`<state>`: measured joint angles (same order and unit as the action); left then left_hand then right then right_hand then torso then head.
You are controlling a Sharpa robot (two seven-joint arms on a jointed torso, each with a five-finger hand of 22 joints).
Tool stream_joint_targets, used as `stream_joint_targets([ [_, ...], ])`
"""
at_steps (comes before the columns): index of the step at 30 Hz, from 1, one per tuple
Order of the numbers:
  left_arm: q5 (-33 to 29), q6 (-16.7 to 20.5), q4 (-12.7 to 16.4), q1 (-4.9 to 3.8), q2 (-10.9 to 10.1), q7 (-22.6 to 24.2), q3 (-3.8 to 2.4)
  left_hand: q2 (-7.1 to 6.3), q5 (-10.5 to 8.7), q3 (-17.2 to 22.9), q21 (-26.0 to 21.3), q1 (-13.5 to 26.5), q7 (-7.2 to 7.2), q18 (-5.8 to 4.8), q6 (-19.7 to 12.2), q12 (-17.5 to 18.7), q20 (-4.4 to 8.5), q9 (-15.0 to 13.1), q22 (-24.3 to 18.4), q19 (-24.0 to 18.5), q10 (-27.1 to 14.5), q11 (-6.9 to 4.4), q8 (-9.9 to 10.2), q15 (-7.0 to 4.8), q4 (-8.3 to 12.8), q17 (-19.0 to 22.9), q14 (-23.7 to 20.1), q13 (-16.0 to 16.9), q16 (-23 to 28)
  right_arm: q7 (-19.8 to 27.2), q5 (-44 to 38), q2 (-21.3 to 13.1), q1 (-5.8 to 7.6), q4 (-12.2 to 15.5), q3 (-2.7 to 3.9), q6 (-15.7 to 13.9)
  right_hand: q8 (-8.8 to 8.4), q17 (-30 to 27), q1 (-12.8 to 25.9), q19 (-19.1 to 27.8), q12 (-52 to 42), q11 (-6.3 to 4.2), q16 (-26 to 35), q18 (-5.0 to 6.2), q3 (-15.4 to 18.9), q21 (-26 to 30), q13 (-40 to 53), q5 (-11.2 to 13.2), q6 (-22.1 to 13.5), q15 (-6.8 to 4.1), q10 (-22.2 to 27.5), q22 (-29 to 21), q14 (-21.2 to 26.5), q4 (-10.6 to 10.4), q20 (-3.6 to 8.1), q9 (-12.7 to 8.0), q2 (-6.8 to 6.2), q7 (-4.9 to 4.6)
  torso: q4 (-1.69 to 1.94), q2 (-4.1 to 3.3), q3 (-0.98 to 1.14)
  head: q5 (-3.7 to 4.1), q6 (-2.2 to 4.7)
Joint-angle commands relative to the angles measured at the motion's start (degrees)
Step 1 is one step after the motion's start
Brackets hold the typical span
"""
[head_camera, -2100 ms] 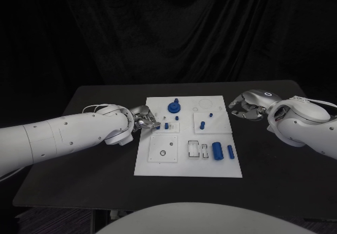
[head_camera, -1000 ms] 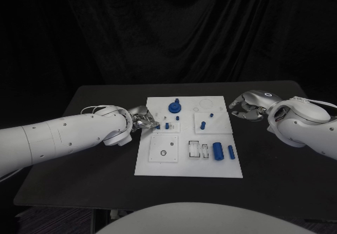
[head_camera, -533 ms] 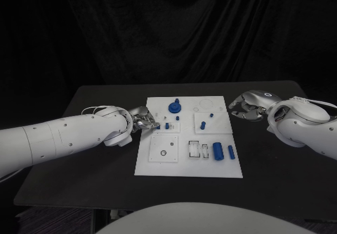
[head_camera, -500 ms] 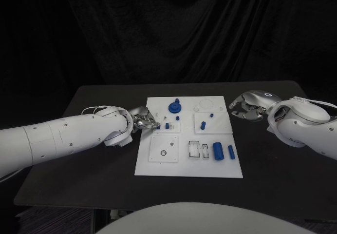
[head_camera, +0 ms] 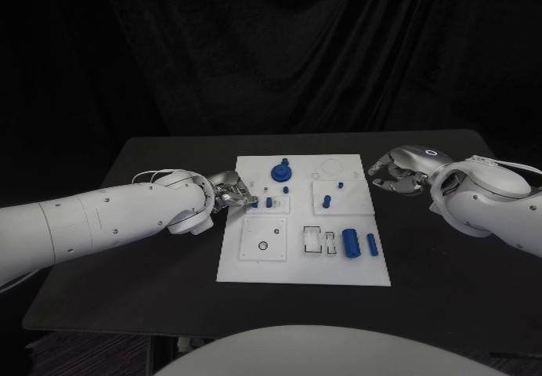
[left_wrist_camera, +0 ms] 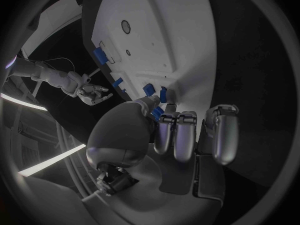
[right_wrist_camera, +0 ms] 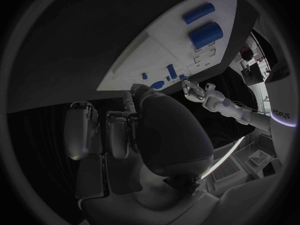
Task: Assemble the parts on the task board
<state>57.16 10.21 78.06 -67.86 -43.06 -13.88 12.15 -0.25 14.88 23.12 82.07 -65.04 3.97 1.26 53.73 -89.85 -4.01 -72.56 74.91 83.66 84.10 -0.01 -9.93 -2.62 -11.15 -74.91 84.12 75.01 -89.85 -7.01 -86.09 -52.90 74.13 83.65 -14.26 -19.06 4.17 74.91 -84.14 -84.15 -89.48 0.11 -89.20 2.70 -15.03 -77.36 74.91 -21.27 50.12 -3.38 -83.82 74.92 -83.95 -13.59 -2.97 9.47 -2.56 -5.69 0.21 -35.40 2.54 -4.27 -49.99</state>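
Two white arms reach over the black counter (head_camera: 147, 157) in the head view, one from each side of the white board (head_camera: 303, 262). The left hand (head_camera: 234, 193) sits at the board's left edge, its fingers closed around a small blue part (head_camera: 254, 202) just above the board. The right hand (head_camera: 393, 174) hangs just beside the board's right edge, apart from it, fingers curled in with nothing in them. On the board a round blue piece (head_camera: 280, 171) stands near the far end, a short peg (head_camera: 325, 200) stands in the middle, and a thick cylinder (head_camera: 350, 243) lies beside a thin rod (head_camera: 372, 244) near the right edge.

From the left wrist, the left hand (left_wrist_camera: 169, 130) has its fingertips (left_wrist_camera: 164, 119) pressed up at the board (left_wrist_camera: 181, 40), with the blue part (left_wrist_camera: 162, 95) pinched at the edge. The right hand (left_wrist_camera: 92, 93) shows small beyond the board.

From the right wrist, the right hand (right_wrist_camera: 119, 130) is clenched over the dark counter, clear of the board (right_wrist_camera: 162, 45), where the cylinder (right_wrist_camera: 206, 34) and rod (right_wrist_camera: 199, 13) lie side by side. The left hand (right_wrist_camera: 195, 90) shows at the board's far side.
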Motion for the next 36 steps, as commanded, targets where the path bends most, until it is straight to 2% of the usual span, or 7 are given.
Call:
stream_joint_targets([
  [1, -0.13, -0.66, 0.09, 0.18, 0.27, 0.87, 0.01, -0.04, -1.24, -0.83, -0.22, 1.06, 0.27, 1.09, 0.14, -0.15, -0.25, 0.35, 11.15, -0.28, 5.9, 0.49, 0.57, 0.47, -1.24, -15.09, 5.88, 14.99, -0.15, -0.64, -0.12, 0.02, -0.18, -0.01, 0.03, 0.36, -0.26, 14.45, 0.34, -0.28, 0.39, 0.22, 0.27, 0.33, -0.23, 0.25, 13.95, -0.39, 0.35, 0.13, -4.94, 11.02, -5.77, -0.03, -0.09, -0.08, -0.02, -0.15, 0.02, 0.0, 0.04, -0.01, -0.01],
  [6, -0.13, -0.75, -0.09, 0.21, 0.33, 0.52, 0.01, -0.25, -4.05, -4.61, -0.73, 4.88, 0.87, 1.2, 0.1, -0.15, -0.59, 1.37, 11.06, -0.59, 5.9, 0.99, 1.66, 0.9, -5.2, -15.09, 5.88, 14.99, -0.15, -0.63, -0.12, 0.03, -0.23, -0.04, 0.03, 0.42, -0.26, 14.45, 0.34, -0.28, 0.39, 0.22, 0.27, 0.33, -0.23, 0.25, 13.95, -0.39, 0.35, 0.13, -4.94, 11.02, -5.77, -0.03, -0.09, -0.08, -0.02, -0.15, -0.02, -0.02, -0.01, -0.11, -0.01],
  [9, -0.13, -0.91, -0.24, 0.24, 0.3, 0.18, 0.01, 1.28, -6.61, -9.57, -1.23, 10.44, 1.17, 1.31, 0.1, -0.15, -0.95, 2.26, 11.03, -0.83, 5.9, 1.33, 2.73, 1.22, -5.53, -15.09, 5.88, 14.99, -0.15, -0.64, -0.12, 0.04, -0.24, -0.06, 0.03, 0.45, -0.26, 14.45, 0.34, -0.28, 0.39, 0.22, 0.27, 0.33, -0.23, 0.25, 13.95, -0.39, 0.35, 0.13, -4.94, 11.02, -5.77, -0.03, -0.09, -0.08, -0.02, -0.15, 0.02, -0.03, -0.01, -0.07, -0.01],
  [14, -0.13, -1.04, -0.41, 0.29, 0.24, -0.16, 0.01, 2.13, -7.85, -12.51, -1.42, 12.65, 1.26, 1.35, 0.19, -0.15, -1.06, 2.56, 11.1, -0.86, 5.9, 1.43, 3.17, 1.31, -5.57, -15.09, 5.88, 14.99, -0.15, -0.64, -0.12, 0.02, -0.26, -0.07, 0.03, 0.48, -0.26, 14.45, 0.39, -0.27, 0.4, 0.23, 0.27, 0.34, -0.26, 0.3, 13.94, -0.39, 0.37, 0.13, -4.93, 11.01, -5.77, -0.02, -0.08, -0.1, -0.05, -0.16, 0.02, -0.01, -0.01, -0.04, -0.01],
  [24, -0.13, -0.3, -0.53, 0.37, 0.26, 0.77, 0.01, 3.4, -8.47, -14.73, -1.54, 14.28, 1.21, 1.36, 0.63, -0.15, -1.11, 2.39, 11.19, -0.83, 5.9, 1.43, 3.06, 1.33, -5.64, -15.09, 5.88, 14.99, -0.15, -0.64, -0.12, 0.0, -0.27, -0.04, 0.03, 0.54, -0.26, 14.45, 0.39, -0.27, 0.4, 0.23, 0.27, 0.34, -0.26, 0.3, 13.94, -0.39, 0.37, 0.13, -4.93, 11.01, -5.77, -0.02, -0.08, -0.1, -0.05, -0.16, 0.0, -0.01, 0.04, -0.12, -0.01],
  [29, -0.13, 1.76, -0.5, 0.4, 0.21, 3.23, 0.01, 5.49, -8.37, -17.09, -1.4, 16.5, 1.14, 1.3, 0.7, -0.15, -1.09, 1.55, 11.43, -0.61, 5.9, 1.38, 2.44, 1.3, -5.7, -15.09, 5.88, 14.99, -0.15, -0.63, -0.12, -0.07, -0.27, -0.01, 0.03, 0.51, -0.26, 14.45, 0.39, -0.27, 0.4, 0.23, 0.27, 0.34, -0.26, 0.3, 13.94, -0.39, 0.37, 0.13, -4.93, 11.01, -5.77, -0.02, -0.08, -0.1, -0.05, -0.16, 0.02, -0.01, 0.02, -0.21, -0.01],
  [36, 3.14, 9.18, -0.26, 0.41, -0.3, 10.27, 0.01, 5.78, -4.25, -18.5, -0.25, 11.77, 0.71, 0.99, -0.36, -0.15, -0.81, -1.5, 12.09, 0.42, 5.9, 1.03, -0.24, 0.99, -5.46, -15.09, 5.88, 14.99, -0.15, -0.53, -0.12, -0.4, -0.27, 0.2, 0.03, 0.18, -0.26, 14.45, 0.39, -0.27, 0.4, 0.23, 0.27, 0.34, -0.26, 0.3, 13.94, -0.39, 0.37, 0.13, -4.93, 11.01, -5.77, -0.02, -0.08, -0.1, -0.05, -0.16, 0.05, -0.03, -0.01, -0.32, -0.01],
])
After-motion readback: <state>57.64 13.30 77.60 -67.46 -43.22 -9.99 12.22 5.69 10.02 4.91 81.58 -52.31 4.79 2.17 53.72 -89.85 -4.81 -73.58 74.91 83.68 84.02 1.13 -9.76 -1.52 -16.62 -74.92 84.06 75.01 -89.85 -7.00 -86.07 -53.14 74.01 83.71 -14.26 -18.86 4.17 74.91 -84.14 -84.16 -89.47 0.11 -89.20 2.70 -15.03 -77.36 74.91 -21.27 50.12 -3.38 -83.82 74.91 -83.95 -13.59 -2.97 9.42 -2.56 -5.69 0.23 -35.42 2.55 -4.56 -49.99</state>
